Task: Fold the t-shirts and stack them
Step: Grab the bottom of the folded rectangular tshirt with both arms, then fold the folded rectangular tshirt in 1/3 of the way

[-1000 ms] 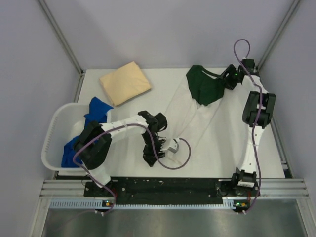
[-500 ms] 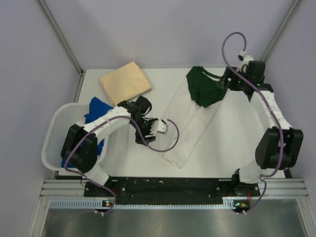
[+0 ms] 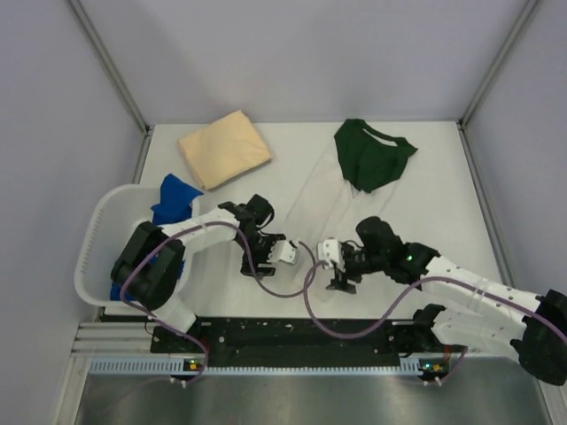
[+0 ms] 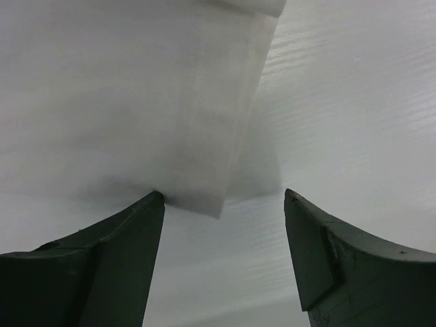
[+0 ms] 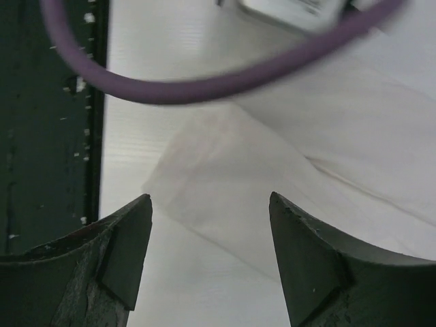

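Right gripper (image 3: 337, 266) now off white t-shirt (image 3: 370, 162) collar, moved to tabletop's near edge; left gripper (image 3: 282, 252) opens wider.

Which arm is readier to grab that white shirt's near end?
Probably left: the left claw is open with the white shirt corner centred inside it. The right claw, also open, has cloth off-centre.

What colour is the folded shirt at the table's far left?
The folded shirt is tan; top external view.

I see white arm links (image 3: 205, 226) with black joints. Purple cable (image 5: 204, 87) loops in front of left claw (image 4: 225, 197) and right claw (image 5: 211, 197). Fingers (image 4: 340, 266) dark, wedge-shaped, scuffed.
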{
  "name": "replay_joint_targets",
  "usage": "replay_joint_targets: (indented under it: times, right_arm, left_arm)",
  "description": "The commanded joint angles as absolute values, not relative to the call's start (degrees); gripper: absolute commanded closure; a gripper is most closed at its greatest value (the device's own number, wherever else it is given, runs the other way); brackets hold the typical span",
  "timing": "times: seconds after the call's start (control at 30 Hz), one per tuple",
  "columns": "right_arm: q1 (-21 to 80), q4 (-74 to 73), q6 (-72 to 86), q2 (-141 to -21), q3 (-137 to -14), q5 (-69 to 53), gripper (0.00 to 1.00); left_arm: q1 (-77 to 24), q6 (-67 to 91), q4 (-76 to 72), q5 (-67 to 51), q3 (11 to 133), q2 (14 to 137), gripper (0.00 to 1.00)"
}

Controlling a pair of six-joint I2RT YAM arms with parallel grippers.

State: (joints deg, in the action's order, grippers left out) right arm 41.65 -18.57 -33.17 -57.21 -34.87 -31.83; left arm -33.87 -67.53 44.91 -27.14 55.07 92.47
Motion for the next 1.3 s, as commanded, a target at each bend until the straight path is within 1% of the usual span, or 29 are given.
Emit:
replay_joint_targets:
  times: [0.0,0.07,0.13,0.2,0.27,0.3,0.33,0.4,0.43,0.47,0.5,0.53,0.57,0.6,0.7,0.8,0.9,1.0,1.1,1.27]
  right_arm:
    - [55.7,-19.3,-41.4,-57.9,-32.6,-28.2,0.30]
    - [60.4,-16.7,-41.7,-60.5,-30.4,-22.0,0.28]
    - [62.4,-13.3,-41.0,-62.8,-29.1,-18.8,0.26]
    - [63.9,-10.6,-40.2,-65.5,-28.7,-13.0,0.26]
    - [64.3,-10.5,-40.3,-67.9,-28.8,-10.0,0.27]
    - [64.5,-10.0,-40.3,-68.7,-28.8,-9.0,0.28]
    - [64.8,-9.7,-40.1,-69.5,-28.8,-8.4,0.29]
    - [65.2,-9.5,-39.7,-70.4,-28.7,-8.3,0.35]
    - [65.6,-10.3,-40.2,-70.9,-28.7,-8.5,0.44]
    - [66.7,-11.0,-40.7,-71.0,-28.8,-8.8,0.56]
    - [67.6,-11.8,-40.8,-71.0,-28.8,-9.1,0.73]
    - [68.1,-12.8,-40.8,-70.7,-29.1,-9.7,0.88]
    - [68.6,-14.3,-41.0,-70.0,-29.3,-11.0,0.98]
    - [69.1,-16.3,-41.3,-68.9,-29.4,-12.3,1.00]
    - [69.4,-21.3,-42.1,-63.2,-29.5,-15.4,1.00]
    - [68.0,-25.0,-40.5,-55.5,-30.6,-12.0,1.00]
    - [60.3,-26.9,-38.2,-52.4,-32.4,-13.5,1.00]
    - [53.7,-27.0,-37.4,-52.1,-33.6,-9.1,1.00]
    - [46.6,-23.7,-37.4,-54.8,-34.7,-4.1,1.00]
    - [31.8,-14.5,-38.1,-61.7,-38.1,-2.5,1.00]
  left_arm:
    - [-35.9,-66.3,39.9,-27.2,52.5,91.1,0.28]
    - [-35.8,-65.5,39.9,-27.1,52.6,91.2,0.36]
    - [-35.9,-65.0,40.3,-27.6,52.3,91.1,0.53]
    - [-35.9,-64.4,40.9,-27.9,52.0,90.9,0.69]
    - [-36.0,-64.0,42.0,-28.1,51.9,90.8,0.82]
    - [-36.0,-63.7,42.8,-28.5,51.9,90.7,0.90]
    - [-36.1,-63.3,43.3,-29.0,51.7,90.4,1.00]
    - [-36.2,-62.8,44.5,-30.7,51.2,89.5,1.00]
    - [-36.6,-62.4,44.8,-31.4,50.7,88.9,1.00]
    - [-36.8,-61.9,44.9,-32.2,50.2,88.1,1.00]
    - [-37.2,-61.5,45.4,-33.1,49.8,87.5,1.00]
    - [-37.8,-61.2,46.0,-33.9,49.7,86.9,1.00]
    - [-38.2,-61.2,47.6,-34.6,49.5,86.6,1.00]
    - [-38.8,-61.1,49.2,-35.2,49.6,86.3,1.00]
    - [-40.0,-61.1,54.0,-36.7,50.7,85.1,1.00]
    - [-40.0,-57.1,55.7,-36.5,55.5,84.6,1.00]
    - [-39.6,-50.8,54.1,-34.1,63.0,86.2,1.00]
    - [-37.9,-43.1,50.9,-29.8,72.0,90.3,1.00]
    - [-34.7,-36.8,49.6,-26.2,82.8,97.0,1.00]
    - [-32.7,-33.3,51.9,-22.9,101.8,109.2,1.00]
